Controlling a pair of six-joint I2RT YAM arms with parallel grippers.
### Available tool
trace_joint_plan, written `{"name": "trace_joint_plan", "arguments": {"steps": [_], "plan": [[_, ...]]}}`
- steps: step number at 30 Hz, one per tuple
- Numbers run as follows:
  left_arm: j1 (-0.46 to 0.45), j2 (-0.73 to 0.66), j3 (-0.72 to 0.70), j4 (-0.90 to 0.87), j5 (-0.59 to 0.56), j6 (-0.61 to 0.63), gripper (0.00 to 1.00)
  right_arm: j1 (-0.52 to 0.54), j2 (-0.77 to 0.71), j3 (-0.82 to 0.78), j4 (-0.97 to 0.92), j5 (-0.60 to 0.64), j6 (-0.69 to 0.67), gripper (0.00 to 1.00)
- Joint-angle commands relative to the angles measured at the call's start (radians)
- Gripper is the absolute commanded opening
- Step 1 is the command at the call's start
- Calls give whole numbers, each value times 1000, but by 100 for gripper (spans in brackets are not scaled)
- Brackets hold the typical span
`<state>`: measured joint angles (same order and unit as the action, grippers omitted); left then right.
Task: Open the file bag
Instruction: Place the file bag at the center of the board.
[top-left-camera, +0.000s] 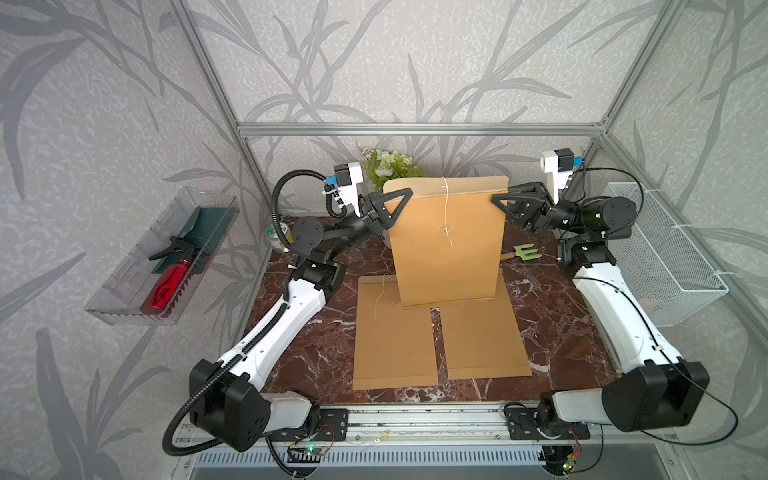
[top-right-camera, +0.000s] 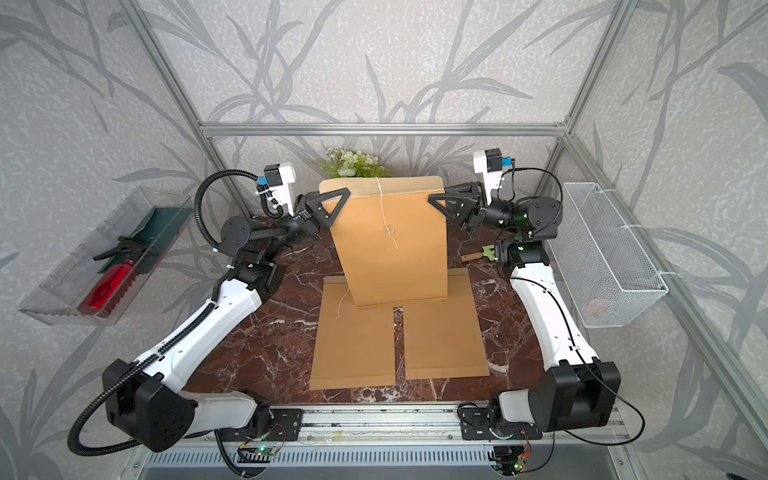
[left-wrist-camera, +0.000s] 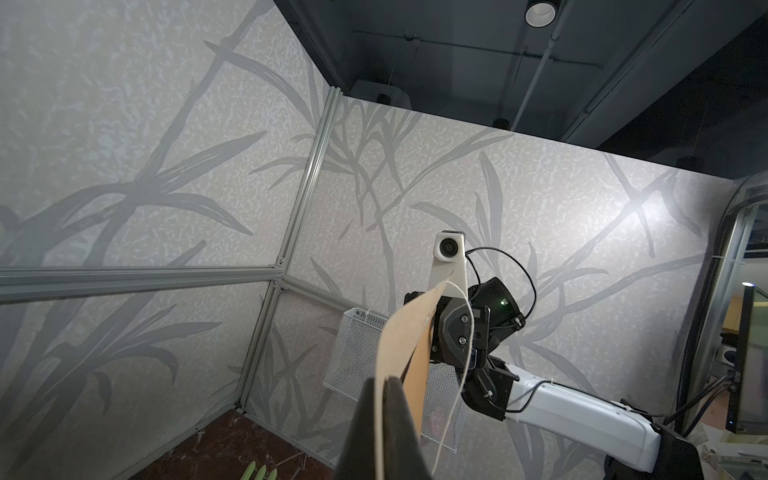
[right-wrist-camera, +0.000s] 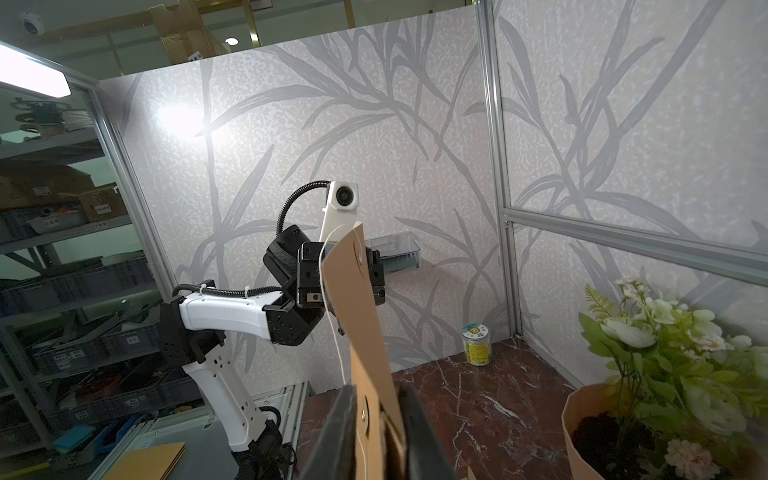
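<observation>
The file bag (top-left-camera: 446, 245) stands upright over the worktop (top-left-camera: 552, 324), long axis vertical, and spans both hands. Your left hand (top-left-camera: 405, 195) is clenched on its upper left corner. The right hand (top-left-camera: 496, 199) sits at the opposite corner (its grip cannot be confirmed). The string (top-left-camera: 446, 208) hangs loose.

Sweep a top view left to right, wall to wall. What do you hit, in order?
clear wall tray → small jar → left end effector → upright file bag → right end effector → white wire basket
</observation>
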<state>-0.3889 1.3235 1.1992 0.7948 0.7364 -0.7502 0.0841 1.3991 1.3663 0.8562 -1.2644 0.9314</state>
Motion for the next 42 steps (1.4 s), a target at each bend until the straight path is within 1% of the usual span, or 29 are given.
{"name": "trace_joint_plan", "arguments": {"steps": [1,7,10,14,17,21,23,26,28,30,35,38,39,42], "plan": [[-2,-14,-7,-5,-14,12,0,15,16,47,108,-36,75,16],[-2,-14,-4,-35,-8,8,0,29,29,63,146,-55,95,6],[-2,-25,-8,-55,-10,23,0,32,37,64,219,-73,152,1],[4,-34,-28,-4,12,18,0,32,54,75,282,-80,221,0],[11,-41,-41,36,31,1,0,31,60,79,278,-79,222,0],[19,-60,-53,26,26,11,0,31,63,77,274,-79,222,0],[19,-63,-52,21,27,15,0,31,58,70,259,-79,213,9],[19,-65,-50,37,15,11,0,31,40,39,212,-88,181,28],[19,-63,-49,51,8,5,0,31,20,7,165,-92,142,37],[21,-59,-46,67,3,-5,0,31,-4,-36,125,-86,100,40],[22,-56,-30,76,-1,-14,0,40,-67,-155,24,-64,-11,44],[23,-51,-10,76,-1,-15,0,59,-100,-212,-102,-44,-134,45],[23,-46,-3,77,0,-19,0,68,-111,-223,-174,-37,-182,46],[24,-35,15,77,5,-29,0,98,-128,-227,-340,-9,-336,46]]}}
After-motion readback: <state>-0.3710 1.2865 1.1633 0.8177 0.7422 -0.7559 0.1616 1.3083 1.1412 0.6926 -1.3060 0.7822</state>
